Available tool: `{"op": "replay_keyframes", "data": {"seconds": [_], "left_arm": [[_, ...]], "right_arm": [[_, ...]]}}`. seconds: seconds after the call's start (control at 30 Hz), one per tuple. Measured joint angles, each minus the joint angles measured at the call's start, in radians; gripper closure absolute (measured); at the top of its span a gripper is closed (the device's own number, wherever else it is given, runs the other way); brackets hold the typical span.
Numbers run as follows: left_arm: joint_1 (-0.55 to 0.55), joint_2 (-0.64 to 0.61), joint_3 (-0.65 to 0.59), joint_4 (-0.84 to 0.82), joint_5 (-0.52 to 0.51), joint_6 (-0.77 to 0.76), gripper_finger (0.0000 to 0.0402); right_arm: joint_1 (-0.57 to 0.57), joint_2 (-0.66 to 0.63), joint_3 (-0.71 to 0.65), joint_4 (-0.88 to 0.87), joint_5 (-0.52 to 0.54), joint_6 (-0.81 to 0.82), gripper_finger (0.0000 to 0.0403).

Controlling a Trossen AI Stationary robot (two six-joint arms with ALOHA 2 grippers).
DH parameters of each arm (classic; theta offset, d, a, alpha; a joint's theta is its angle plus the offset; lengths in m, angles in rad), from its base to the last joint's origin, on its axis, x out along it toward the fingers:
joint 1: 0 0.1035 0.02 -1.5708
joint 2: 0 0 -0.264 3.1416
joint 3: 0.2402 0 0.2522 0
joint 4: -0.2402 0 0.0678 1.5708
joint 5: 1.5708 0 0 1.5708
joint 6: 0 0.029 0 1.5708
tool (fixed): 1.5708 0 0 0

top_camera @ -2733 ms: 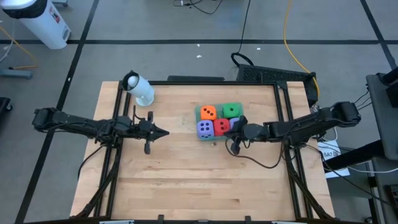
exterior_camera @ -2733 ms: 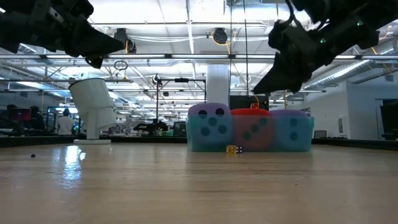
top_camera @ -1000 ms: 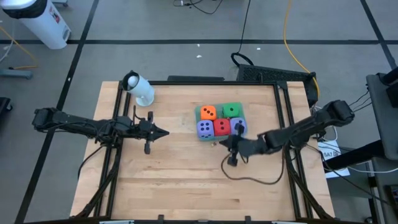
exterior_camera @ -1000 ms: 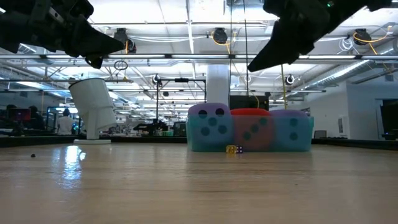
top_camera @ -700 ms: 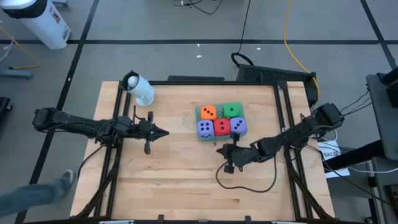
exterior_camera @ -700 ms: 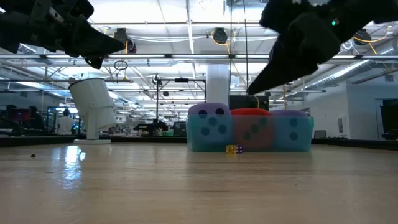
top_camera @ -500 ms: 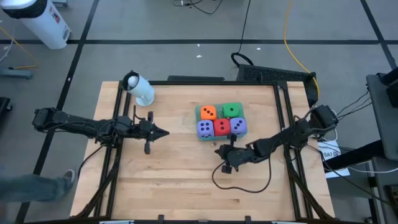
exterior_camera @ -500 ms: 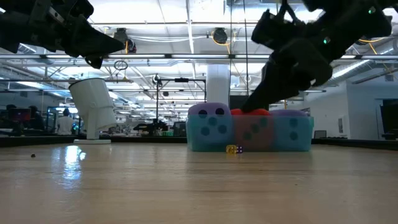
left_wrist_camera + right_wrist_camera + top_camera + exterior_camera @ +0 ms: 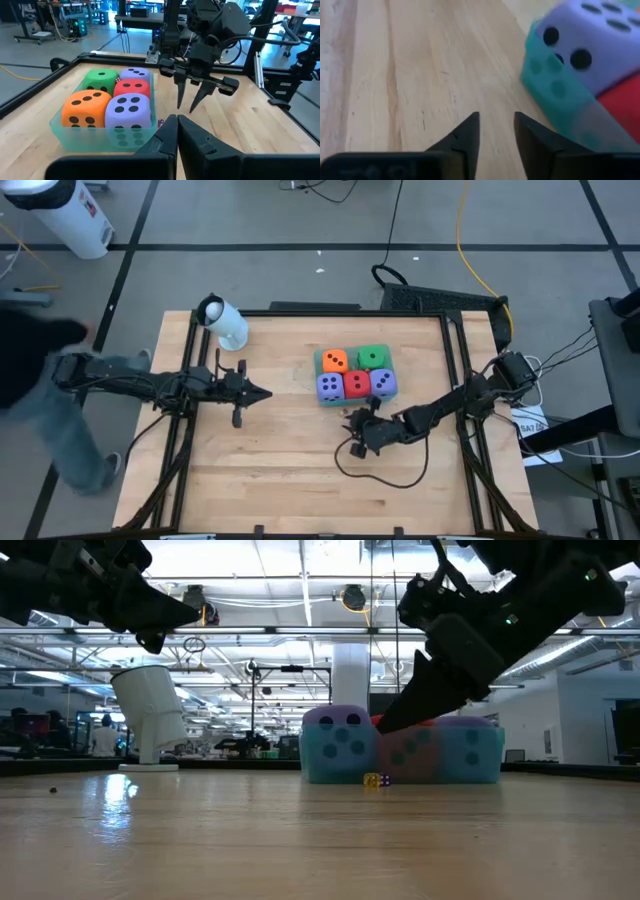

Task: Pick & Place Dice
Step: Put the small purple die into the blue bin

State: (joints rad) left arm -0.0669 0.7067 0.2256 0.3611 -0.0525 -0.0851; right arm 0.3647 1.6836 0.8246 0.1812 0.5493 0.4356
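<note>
While the five foam dice sit packed in a translucent green tray (image 9: 318, 358) toward the far middle of the surface (image 9: 300, 480), the right tool (image 9: 352, 429) hangs just off the tray's near side, its fingers parted by a narrow gap and holding nothing. In the tray, the orange die (image 9: 336, 361) and green die (image 9: 373, 358) fill the far row; a purple die (image 9: 328, 386), the red die (image 9: 356, 384) and a second purple die (image 9: 382, 383) fill the near row. Two tiny dice (image 9: 377, 780), one yellowish and one purplish, lie on the bare wood touching or nearly touching the tray's near wall; whether these are the intended target cannot be told from here.

The left tool (image 9: 262, 393) waits near the left-middle of the surface, fingers closed together and empty, pointing toward the tray. A white cup (image 9: 224, 323) lies tipped near the far left corner, and a person (image 9: 40, 395) passes beside the left edge.

The step in hand looks like an approach for a pick. To do it well, the right tool should probably spread wider before descending, centre over one cube so the neighbours are not dragged along, and squeeze gently, since soft foam will likely deform. If the tiny dice are meant, a low, square approach clear of the tray wall would serve better.
</note>
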Motion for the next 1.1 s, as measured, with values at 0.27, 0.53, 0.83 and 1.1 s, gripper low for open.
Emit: {"op": "replay_keyframes", "data": {"seconds": [0.27,0.53,0.83,1.1], "left_arm": [[-0.001,0.0,0.0,-0.005,0.003,-0.029,0.038],[-0.001,0.0,0.0,0.001,0.008,-0.042,0.038],[-0.008,0.0,0.0,-0.002,0.01,-0.055,0.038],[-0.008,0.0,0.0,0.007,0.01,-0.054,0.038]], "right_arm": [[0.015,0.073,-0.002,-0.056,0.03,0.153,0.0244],[0.005,0.191,0.0,0.039,0.136,0.231,0.0244],[-0.024,0.193,-0.001,0.023,0.213,0.235,0.0245],[-0.064,0.193,-0.001,0.034,0.176,0.103,0.0245]]}}
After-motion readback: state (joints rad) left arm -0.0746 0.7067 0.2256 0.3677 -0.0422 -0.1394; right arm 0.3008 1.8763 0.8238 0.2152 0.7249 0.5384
